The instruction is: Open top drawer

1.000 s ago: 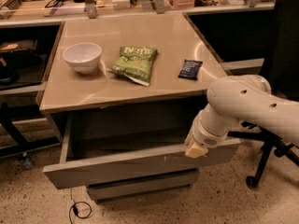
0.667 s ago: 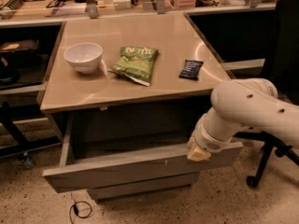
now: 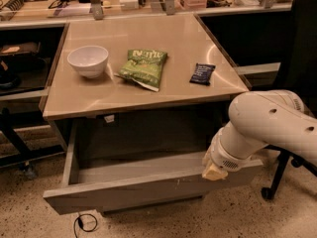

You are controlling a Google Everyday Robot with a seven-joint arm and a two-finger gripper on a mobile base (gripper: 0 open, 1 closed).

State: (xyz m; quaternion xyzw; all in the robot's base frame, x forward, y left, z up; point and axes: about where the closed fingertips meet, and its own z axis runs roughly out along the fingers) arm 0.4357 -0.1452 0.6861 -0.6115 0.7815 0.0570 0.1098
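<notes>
The top drawer is pulled well out from under the beige table. Its grey front panel slants and bears small pale scratch marks right of centre. Its grey interior shows a small white item at the back left. My gripper sits at the right end of the drawer's front edge, at the end of my white arm. The arm's wrist covers most of the gripper, and its tip rests at the drawer's top rim.
On the table top stand a white bowl, a green snack bag and a small dark packet. A dark chair with a wheeled base stands at the right. A cable lies on the floor below the drawer.
The drawer has come further out toward the camera. My arm and gripper have moved with its right front edge, slightly right and down.
</notes>
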